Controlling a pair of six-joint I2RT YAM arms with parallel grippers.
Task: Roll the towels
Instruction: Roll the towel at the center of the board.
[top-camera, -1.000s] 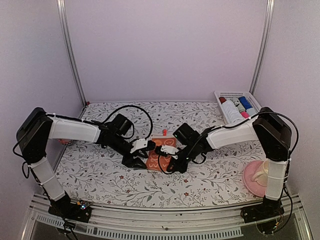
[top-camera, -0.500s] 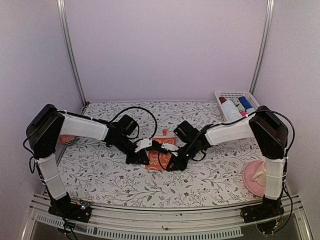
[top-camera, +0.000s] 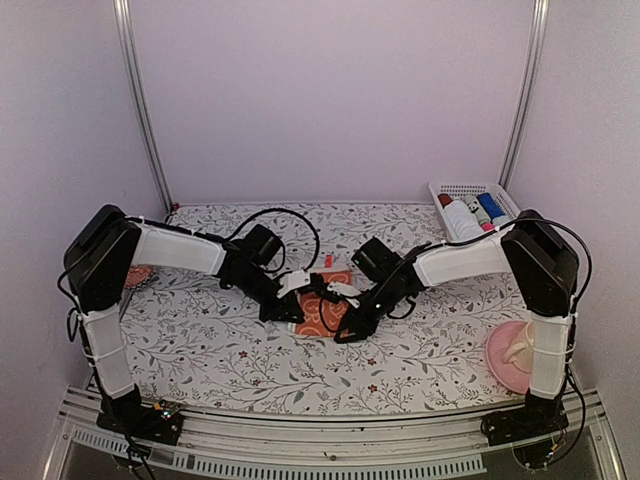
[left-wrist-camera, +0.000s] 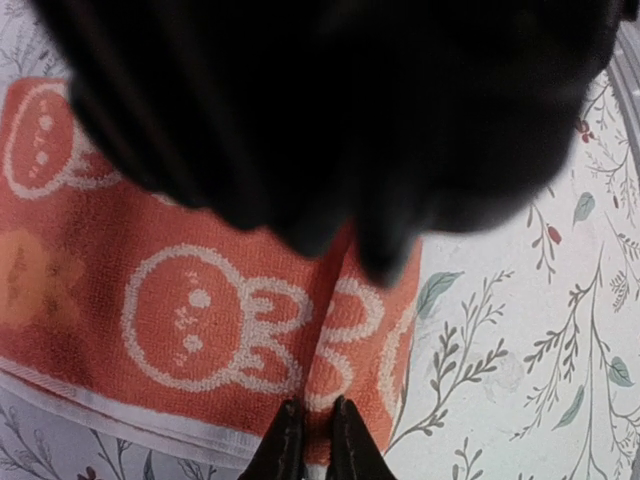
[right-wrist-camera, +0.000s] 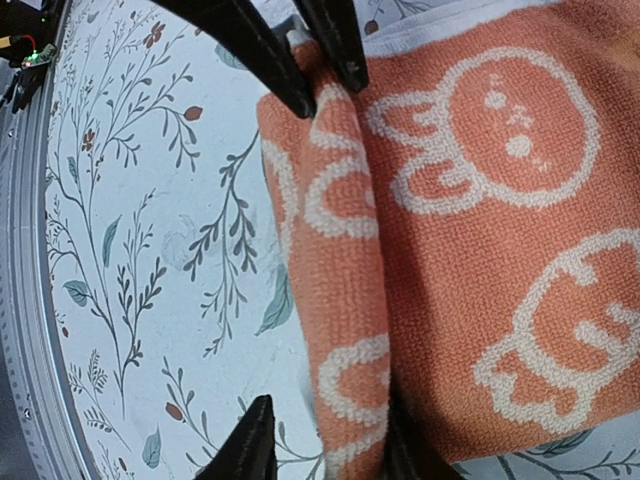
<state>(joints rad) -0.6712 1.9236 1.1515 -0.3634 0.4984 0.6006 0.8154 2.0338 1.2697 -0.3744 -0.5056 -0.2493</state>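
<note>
One orange-red towel (top-camera: 324, 312) with white rabbit-face prints lies flat on the floral table (top-camera: 220, 352), about midway between the two arms and slightly nearer the front edge than the back wall. Its edge on the near side is turned up into a raised fold (right-wrist-camera: 338, 250) that runs along the cloth like the first turn of a roll. The left gripper (left-wrist-camera: 315, 405) is pressed together on that fold – in the right wrist view its two black fingers (right-wrist-camera: 250, 50) pinch one end of the ridge, with cloth caught between the tips. The right gripper (right-wrist-camera: 325, 420) stands at the other end of the same ridge with its jaws spread: one finger is clear of the cloth over the bare table, the other sits on the far side of the fold, partly under the towel's edge. A dark blurred mass fills the upper part of the left wrist view – what it is cannot be told. Both arms reach inward from their bases, meeting over the towel. Further out, a white basket (top-camera: 452, 187) in the far right corner holds rolled cloths, and a pink dish-like thing (top-camera: 497, 362) rests near the right arm's base.
</note>
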